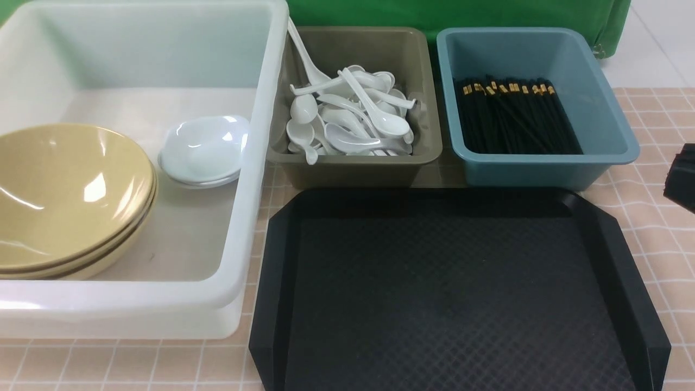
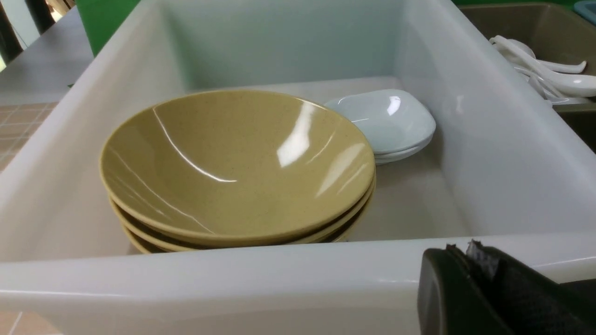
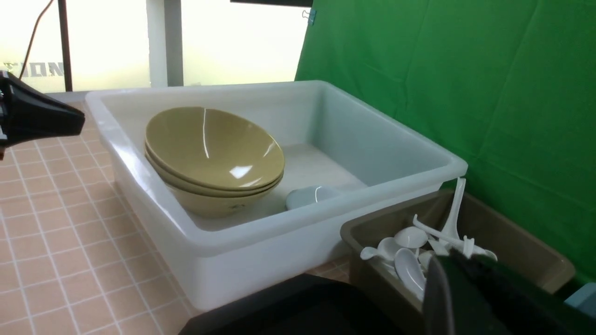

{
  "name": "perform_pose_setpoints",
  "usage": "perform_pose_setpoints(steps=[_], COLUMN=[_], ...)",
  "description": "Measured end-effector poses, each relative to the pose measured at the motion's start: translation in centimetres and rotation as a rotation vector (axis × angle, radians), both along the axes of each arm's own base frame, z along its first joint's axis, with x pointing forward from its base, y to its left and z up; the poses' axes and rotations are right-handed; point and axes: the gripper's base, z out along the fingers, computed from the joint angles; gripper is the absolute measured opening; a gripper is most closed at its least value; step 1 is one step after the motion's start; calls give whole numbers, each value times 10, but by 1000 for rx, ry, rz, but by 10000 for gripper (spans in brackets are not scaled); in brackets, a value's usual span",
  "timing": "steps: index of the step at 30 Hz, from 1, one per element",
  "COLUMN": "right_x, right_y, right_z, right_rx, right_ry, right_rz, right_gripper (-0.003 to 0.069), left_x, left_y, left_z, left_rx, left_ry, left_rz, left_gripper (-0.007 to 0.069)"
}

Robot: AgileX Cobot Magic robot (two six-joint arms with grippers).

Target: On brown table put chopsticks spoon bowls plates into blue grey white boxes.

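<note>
Three stacked tan bowls [image 1: 65, 190] and stacked white plates [image 1: 206, 146] lie in the white box [image 1: 266, 136]. Several white spoons [image 1: 353, 119] fill the olive-grey box [image 1: 353, 168]. Black chopsticks [image 1: 516, 117] lie in the blue box [image 1: 543, 168]. My left gripper [image 2: 461, 251] is shut and empty, just outside the white box's near rim [image 2: 233, 274], facing the bowls [image 2: 233, 163] and plates [image 2: 386, 116]. My right gripper [image 3: 447, 265] is shut and empty above the table to the right of the blue box. It shows at the front view's right edge [image 1: 678, 174].
A black textured tray [image 1: 450, 293] lies on the brown table [image 1: 651, 108] in front of the grey and blue boxes, with nothing on it. A green cloth [image 3: 465, 93] hangs behind the boxes. The left gripper [image 3: 37, 116] shows beside the white box in the right wrist view.
</note>
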Motion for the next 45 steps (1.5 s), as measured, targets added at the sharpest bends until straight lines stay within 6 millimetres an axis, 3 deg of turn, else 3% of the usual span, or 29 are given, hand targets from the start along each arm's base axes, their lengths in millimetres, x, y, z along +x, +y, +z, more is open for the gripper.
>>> perform_pose_setpoints(steps=[11, 21, 26, 30, 35, 40, 41, 42, 45], right_x=[0, -2, 2, 9, 7, -7, -7, -10, -13], right_y=[0, -7, -19, -34, -60, -77, -77, -79, -82], right_z=[0, -1, -16, -44, -95, -150, -153, -173, -192], right_rx=[-7, -45, 21, 98, 200, 126, 124, 105, 103], right_ry=[-3, -121, -127, -27, 101, 91, 92, 117, 143], right_rz=[0, -29, -150, -335, -617, -812, -812, -853, -887], right_gripper=[86, 92, 49, 35, 36, 36, 36, 36, 36], left_x=[0, 0, 0, 0, 0, 0, 0, 0, 0], left_y=[0, 0, 0, 0, 0, 0, 0, 0, 0], left_z=[0, 0, 0, 0, 0, 0, 0, 0, 0], left_rx=[-1, -1, -1, -1, -1, -1, -1, -1, -1], left_ry=[-1, -1, -1, -1, -1, -1, -1, -1, -1], left_rz=[0, 0, 0, 0, 0, 0, 0, 0, 0], left_gripper=[5, 5, 5, 5, 5, 5, 5, 5, 5])
